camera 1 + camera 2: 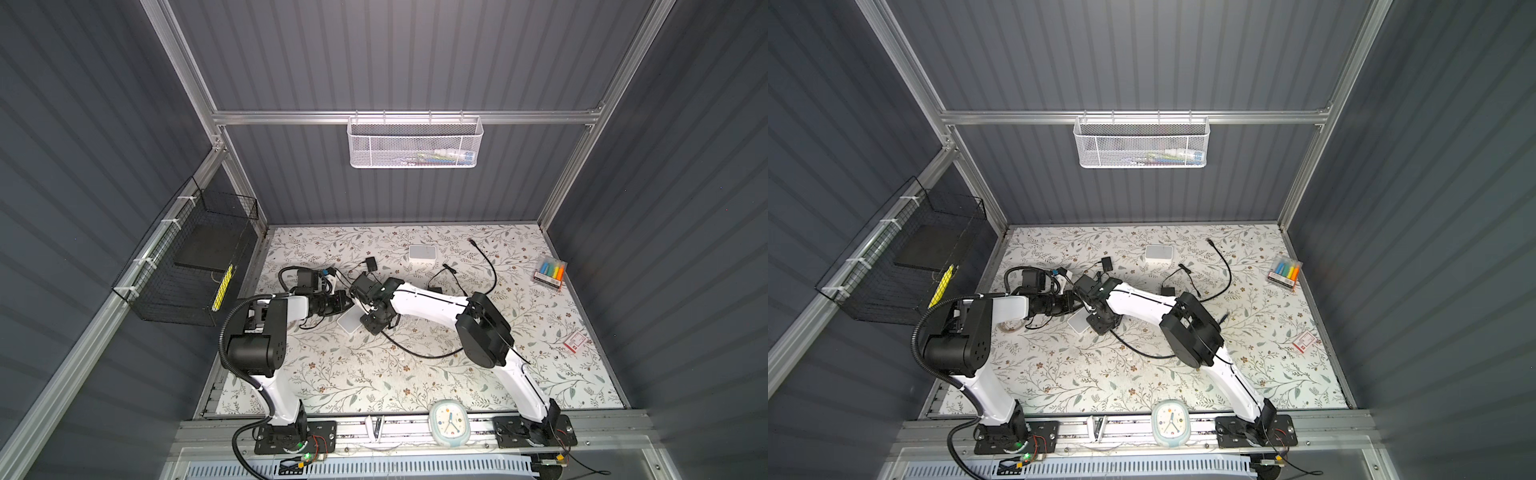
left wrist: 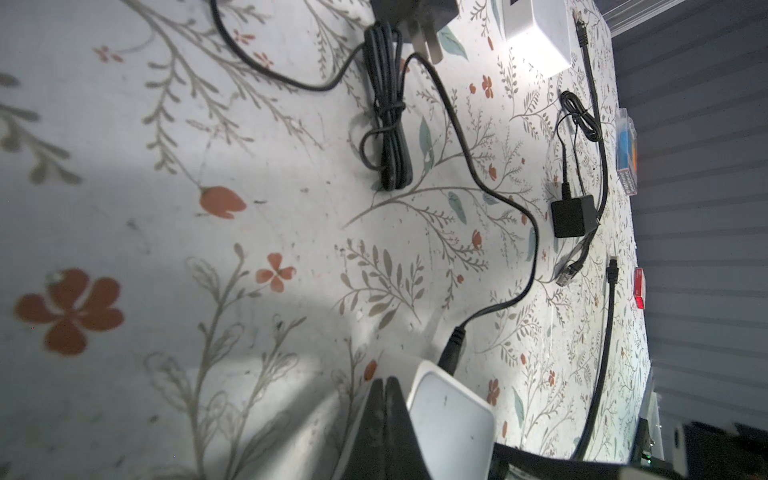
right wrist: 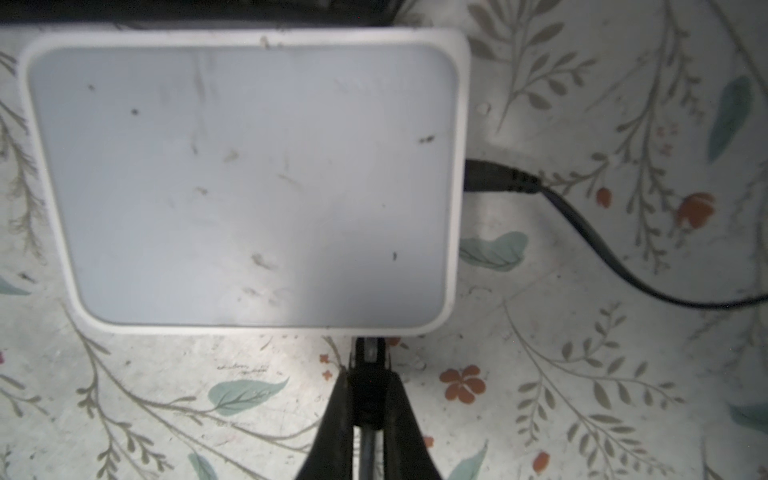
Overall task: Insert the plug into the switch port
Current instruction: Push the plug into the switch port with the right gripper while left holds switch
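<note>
A white switch [image 3: 249, 178] lies flat on the floral table between the two arms and shows in both top views [image 1: 348, 323] [image 1: 1078, 323]. My right gripper [image 3: 369, 365] is shut on a black plug [image 3: 369, 374]. The plug's clear tip meets the switch's side, and the port itself is hidden under the top edge. The plug's black cable [image 1: 415, 353] trails back over the table. My left gripper [image 2: 386, 384] is shut with nothing in it, its fingertips against the opposite side of the switch [image 2: 449, 419]. A black power lead [image 3: 498, 179] sits in another side.
A second white box [image 1: 422, 252] stands at the back, with black adapters [image 1: 370, 262] and loose cables [image 1: 488, 266] around it. A highlighter pack [image 1: 549, 272] and a red card [image 1: 575, 341] lie at the right. A clock [image 1: 449, 424] sits at the front edge.
</note>
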`<action>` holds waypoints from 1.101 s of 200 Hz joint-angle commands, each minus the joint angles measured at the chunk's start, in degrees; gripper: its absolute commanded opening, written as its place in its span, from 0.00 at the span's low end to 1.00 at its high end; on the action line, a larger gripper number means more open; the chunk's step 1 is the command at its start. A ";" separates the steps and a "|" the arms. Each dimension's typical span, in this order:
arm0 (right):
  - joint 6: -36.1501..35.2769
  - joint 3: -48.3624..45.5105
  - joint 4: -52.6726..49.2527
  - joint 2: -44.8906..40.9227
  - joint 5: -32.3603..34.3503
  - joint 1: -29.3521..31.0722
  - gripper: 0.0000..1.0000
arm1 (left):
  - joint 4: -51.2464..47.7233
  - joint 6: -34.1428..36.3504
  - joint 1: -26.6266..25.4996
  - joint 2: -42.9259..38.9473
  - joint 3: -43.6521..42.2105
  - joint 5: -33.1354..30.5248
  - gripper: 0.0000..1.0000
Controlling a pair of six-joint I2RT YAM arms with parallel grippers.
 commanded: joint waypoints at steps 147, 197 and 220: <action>3.14 3.95 8.73 0.43 1.51 -1.13 0.00 | -3.67 0.25 -3.09 0.75 -4.62 4.27 0.00; 3.09 5.01 9.29 0.63 1.40 -1.20 0.00 | -2.55 -1.01 -5.01 1.41 -5.26 4.14 0.00; 2.71 5.32 9.56 0.74 1.41 -1.23 0.00 | -1.58 -1.50 -5.70 2.31 -5.35 4.24 0.00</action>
